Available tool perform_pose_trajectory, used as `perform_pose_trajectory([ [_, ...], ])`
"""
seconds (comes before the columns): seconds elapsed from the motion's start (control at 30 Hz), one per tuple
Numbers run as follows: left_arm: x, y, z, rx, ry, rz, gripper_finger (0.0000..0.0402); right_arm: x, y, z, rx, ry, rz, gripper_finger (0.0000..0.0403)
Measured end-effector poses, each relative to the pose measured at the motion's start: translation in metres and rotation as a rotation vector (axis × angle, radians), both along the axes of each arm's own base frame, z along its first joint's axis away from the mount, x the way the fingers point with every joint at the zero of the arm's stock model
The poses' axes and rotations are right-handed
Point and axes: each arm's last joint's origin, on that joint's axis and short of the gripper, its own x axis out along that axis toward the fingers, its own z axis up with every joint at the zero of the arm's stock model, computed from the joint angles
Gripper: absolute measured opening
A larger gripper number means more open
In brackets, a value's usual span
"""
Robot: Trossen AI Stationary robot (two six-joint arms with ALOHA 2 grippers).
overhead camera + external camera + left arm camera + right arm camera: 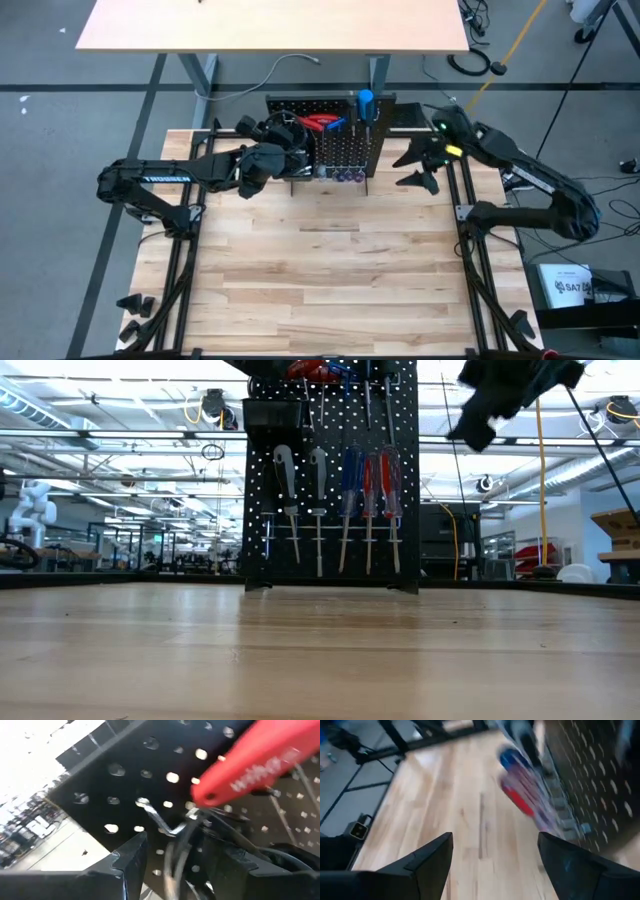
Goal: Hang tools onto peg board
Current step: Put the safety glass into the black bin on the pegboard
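The black peg board (340, 150) stands upright at the table's far middle. On its near face (330, 480) hang two silvery tools (300, 480) and blue and red screwdrivers (370, 480); a black bin (272, 412) sits at its upper left. Red-handled pliers (315, 125) are at the board's top. My left gripper (298, 160) is up at the board's top left, its fingers (125, 865) apart beside a metal hook (160, 822) and the red handle (245, 770). My right gripper (415, 172) hangs open and empty to the right of the board (600, 775).
Bare wooden tabletop (330, 270) lies free on the near side of the board. Black frame rails (465, 250) run along both table sides. A blue-topped tool (366, 98) stands at the board's top right. A tan desk (270, 25) and cables are beyond the table.
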Motion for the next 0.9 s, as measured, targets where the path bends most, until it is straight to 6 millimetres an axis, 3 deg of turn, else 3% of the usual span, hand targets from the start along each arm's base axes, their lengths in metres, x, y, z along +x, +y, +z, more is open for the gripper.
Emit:
perform_pose_trajectory([
  [0.13,0.000,0.000,-0.003,-0.005,0.039,-0.018,0.0187,-0.002,0.023,0.017,-0.103,-0.189,0.071,0.0283],
  [0.27,0.000,0.000,-0.003,-0.001,0.057,-0.021,0.0187,0.007,0.041,0.032,-0.100,-0.374,0.140,0.0283],
  [0.67,0.001,-0.001,-0.004,0.033,0.197,-0.095,0.0187,0.066,0.081,0.035,-0.252,-0.608,0.456,0.0283],
  [0.9,0.001,-0.003,-0.004,0.051,0.249,-0.114,0.0187,0.093,0.090,0.030,-0.536,-0.688,0.327,0.0283],
])
